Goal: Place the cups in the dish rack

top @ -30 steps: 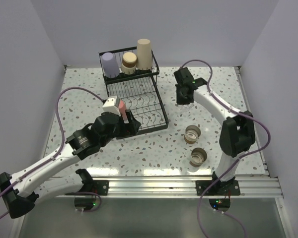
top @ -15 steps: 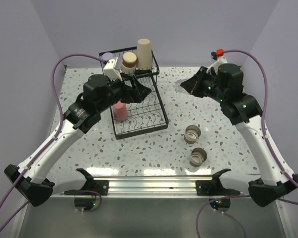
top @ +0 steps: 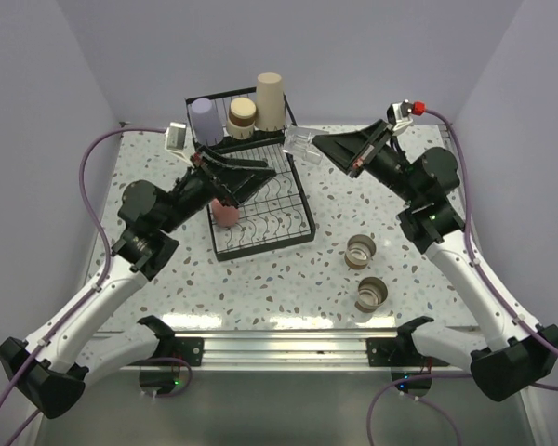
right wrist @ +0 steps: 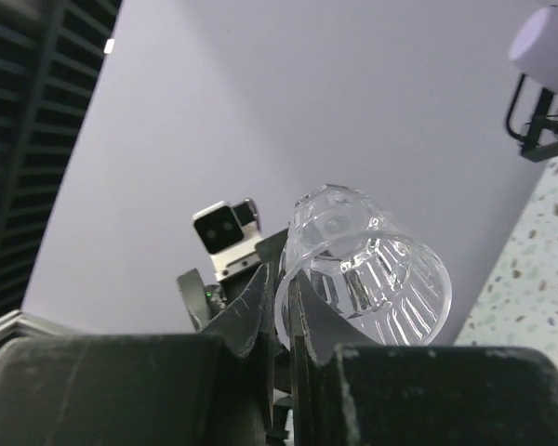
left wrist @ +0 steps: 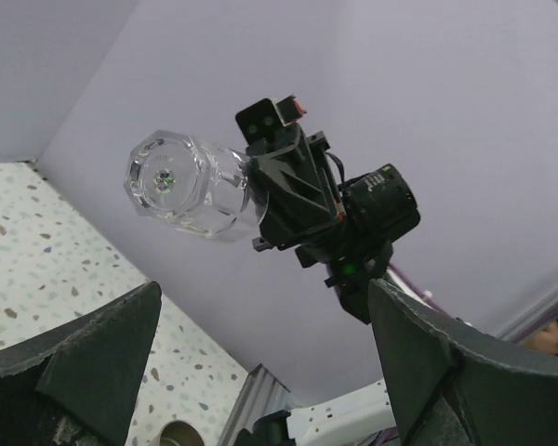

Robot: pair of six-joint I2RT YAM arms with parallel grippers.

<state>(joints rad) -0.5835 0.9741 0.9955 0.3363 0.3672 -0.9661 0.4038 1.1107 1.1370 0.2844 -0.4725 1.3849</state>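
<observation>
Since the left jaws opened (red-pink cup [top: 226, 213] now in the dish rack [top: 281, 219]), the right jaws, gripping the clear glass [top: 300, 146], approach.

Black dish rack [top: 279, 209]; white table [top: 288, 279] speckled brown and grey. Lavender cup [top: 205, 119], pink cup [top: 226, 214], beige cup [top: 270, 100], clear ribbed glass cup [top: 300, 146].

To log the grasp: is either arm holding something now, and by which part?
The right gripper holds the clear glass cup, fingers pinching its wall at the rim. The left gripper holds nothing.
</observation>
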